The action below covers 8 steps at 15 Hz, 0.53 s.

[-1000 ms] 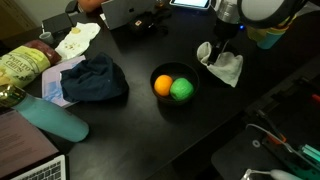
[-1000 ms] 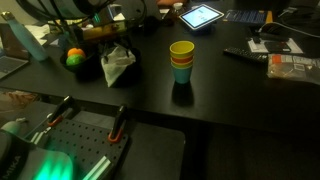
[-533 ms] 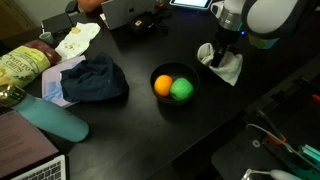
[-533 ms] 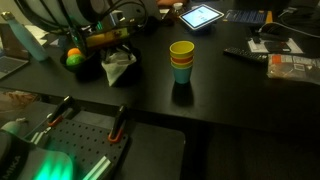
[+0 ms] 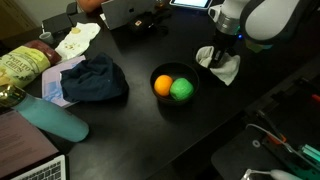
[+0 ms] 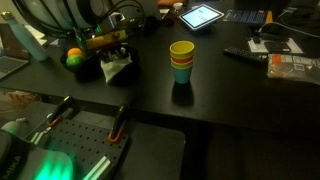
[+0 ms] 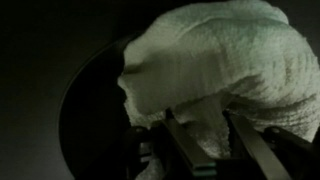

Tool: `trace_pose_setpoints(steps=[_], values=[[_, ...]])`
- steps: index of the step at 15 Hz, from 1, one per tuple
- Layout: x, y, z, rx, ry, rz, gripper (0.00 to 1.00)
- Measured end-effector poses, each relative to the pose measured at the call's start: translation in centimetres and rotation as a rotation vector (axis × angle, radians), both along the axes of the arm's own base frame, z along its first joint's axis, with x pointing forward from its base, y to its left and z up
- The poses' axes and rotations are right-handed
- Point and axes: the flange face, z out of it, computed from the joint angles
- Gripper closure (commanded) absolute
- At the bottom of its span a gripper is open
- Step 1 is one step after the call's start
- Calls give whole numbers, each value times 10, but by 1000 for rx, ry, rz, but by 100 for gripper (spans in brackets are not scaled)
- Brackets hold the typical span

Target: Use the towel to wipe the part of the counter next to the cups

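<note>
The white towel lies bunched in a black bowl, right beside another black bowl. My gripper reaches down onto the towel from above. In the wrist view the towel fills much of the frame, and a fold of it is pinched in my gripper, pressing against both fingers. The stacked cups, yellow on top, stand apart from the towel on the counter in an exterior view. They do not show in the wrist view.
The other bowl holds an orange and a green fruit. A blue cloth, teal bottle, snack bag and crumpled paper lie further off. A tablet, remote and packet lie beyond the cups.
The jaws have come in from wide open onto the towel. The arm has dropped slightly, and the towel looks more bunched under it.
</note>
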Motion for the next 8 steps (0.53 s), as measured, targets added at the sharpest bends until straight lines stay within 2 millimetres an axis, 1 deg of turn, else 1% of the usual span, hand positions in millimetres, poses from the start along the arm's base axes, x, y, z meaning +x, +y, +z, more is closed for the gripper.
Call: trace_pose_setpoints(steps=[1, 2, 3, 4, 5, 8], values=[[1, 3, 0, -6, -5, 3, 94], [3, 6, 1, -11, -11, 4, 97], [6, 12, 3, -14, -19, 6, 93], [8, 17, 5, -14, -27, 8, 95], [11, 23, 7, -13, -36, 13, 94], [22, 40, 16, -22, -73, 34, 94]])
